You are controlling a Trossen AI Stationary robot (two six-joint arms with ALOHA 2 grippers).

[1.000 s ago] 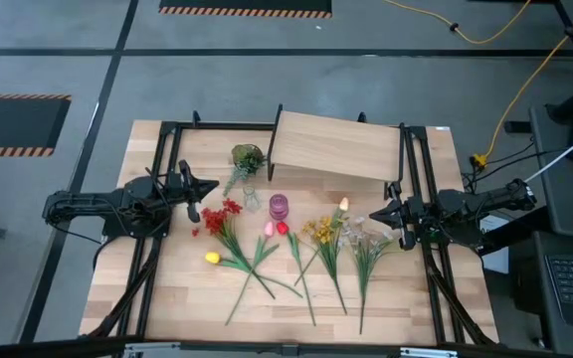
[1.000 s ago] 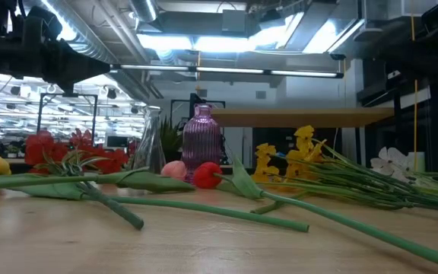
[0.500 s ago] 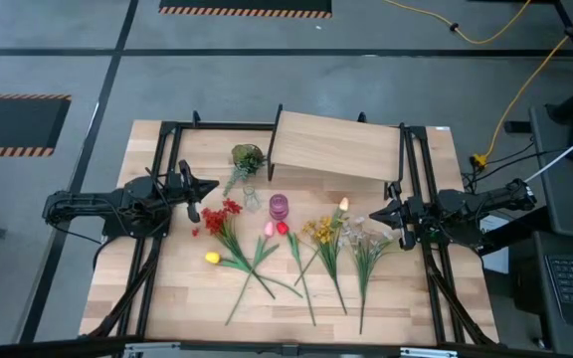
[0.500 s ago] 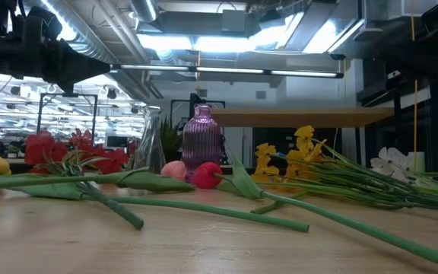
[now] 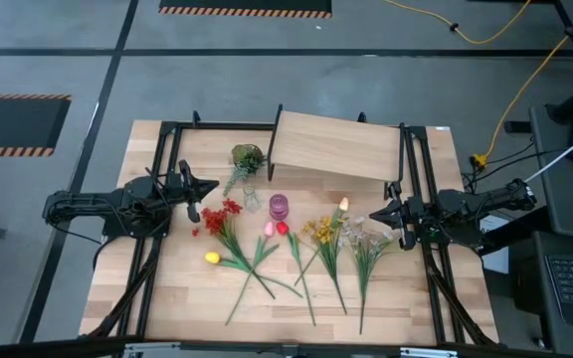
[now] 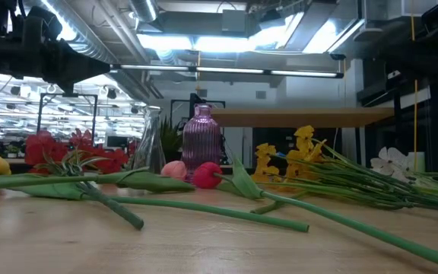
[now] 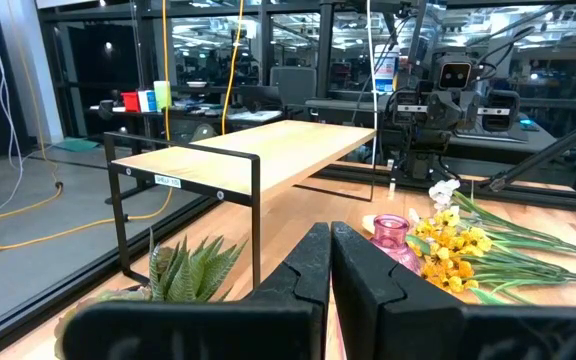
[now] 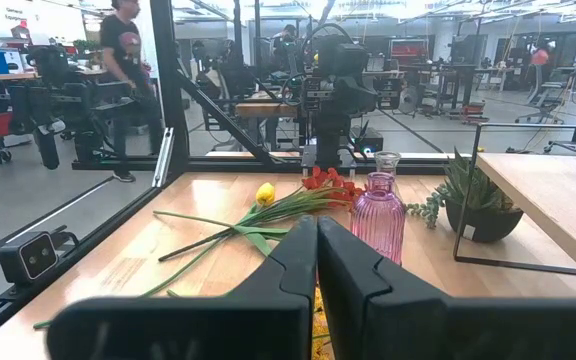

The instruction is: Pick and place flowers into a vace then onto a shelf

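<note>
Nothing has moved since the earlier frames; both arms and every stem sit exactly where they were. At the table's left edge the left gripper [image 5: 210, 187] hangs above the wood with its fingers pressed together and nothing between them; the right gripper [image 5: 373, 213] mirrors it at the right edge, likewise closed on nothing (each wrist view shows its two dark fingers touching along their length).

Between the two arms the flowers [image 5: 267, 244] lie flat on the tabletop [image 5: 167, 288], fanned out with their stems pointing toward the near edge; a red-blossomed bunch [image 5: 224, 216] lies nearest the left gripper, with a yellow bloom [image 5: 212, 258] just beside its stems; pink and red buds [image 5: 275, 229] lie in the middle; yellow blossoms [image 5: 322, 231] and white ones [image 5: 361, 237] lie toward the right gripper.

A pink ribbed vase [image 5: 280, 207] stands upright just behind the buds, holding no stem; a clear glass vase [image 5: 251, 198] stands to its left; a small green leafy plant [image 5: 247, 157] sits farther back. The shelf [image 5: 336, 147] stands at the rear of the table on its black legs, its board bare.
</note>
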